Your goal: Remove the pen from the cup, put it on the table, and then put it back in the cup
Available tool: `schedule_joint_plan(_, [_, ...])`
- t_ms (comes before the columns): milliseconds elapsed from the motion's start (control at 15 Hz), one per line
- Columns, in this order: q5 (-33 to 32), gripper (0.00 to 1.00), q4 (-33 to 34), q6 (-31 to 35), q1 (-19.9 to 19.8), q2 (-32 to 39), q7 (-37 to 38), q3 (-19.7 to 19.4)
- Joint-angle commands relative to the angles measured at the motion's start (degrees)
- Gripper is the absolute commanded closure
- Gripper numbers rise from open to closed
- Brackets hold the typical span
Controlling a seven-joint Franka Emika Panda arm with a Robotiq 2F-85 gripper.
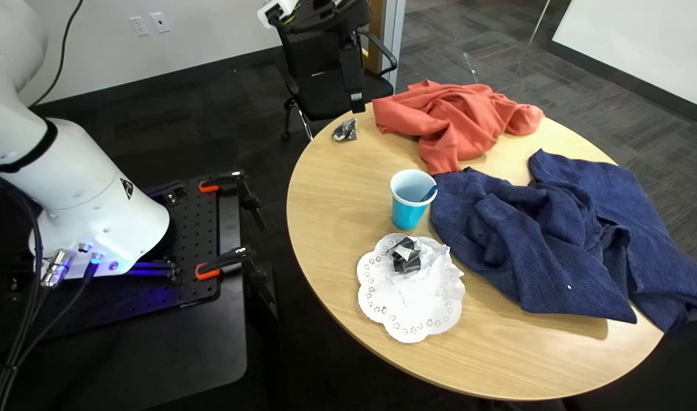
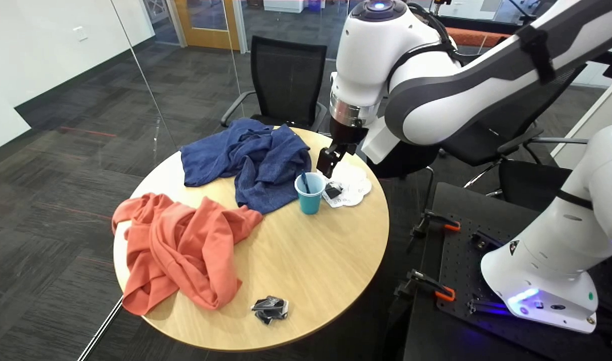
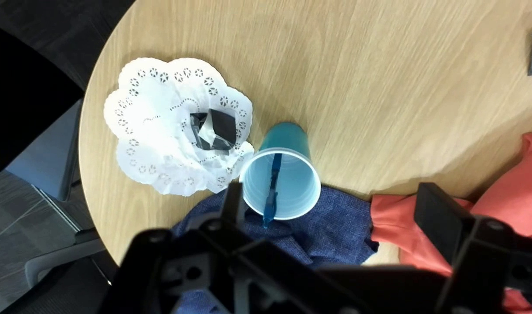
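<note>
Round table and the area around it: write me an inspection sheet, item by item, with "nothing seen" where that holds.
Surface: round table, light wooden top, partly covered.
Job's things: blue cup upright on the table; pen leaning inside it, one end above the rim.
Clutter: orange-red cloth; dark-blue cloth; white doily bearing a black-and-silver object; crumpled dark packet.
Grippers: the one gripper is open; held in it, nothing seen.
Cables: dark cables hang beside the white robot base.
Surroundings: black chairs; black cart with orange-tipped clamps.
</note>
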Motion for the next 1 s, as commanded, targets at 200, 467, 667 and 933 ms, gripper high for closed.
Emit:
schedule_joint_plan(200, [-0.26, 0.0, 0.09, -0.15, 1.49, 0.01, 0.11, -1.3])
schedule_joint_plan(467, [-0.96, 0.0, 1.25, 0.24, 0.84, 1.51, 2.56, -1.28])
schedule_joint_plan(667, [-0.79, 0.0, 2.4, 0.64, 0.47, 3.9, 4.41, -2.17])
schedule_joint_plan(933, [0.9, 0.0, 4.37, 4.06, 0.8, 8.78, 1.86, -5.07])
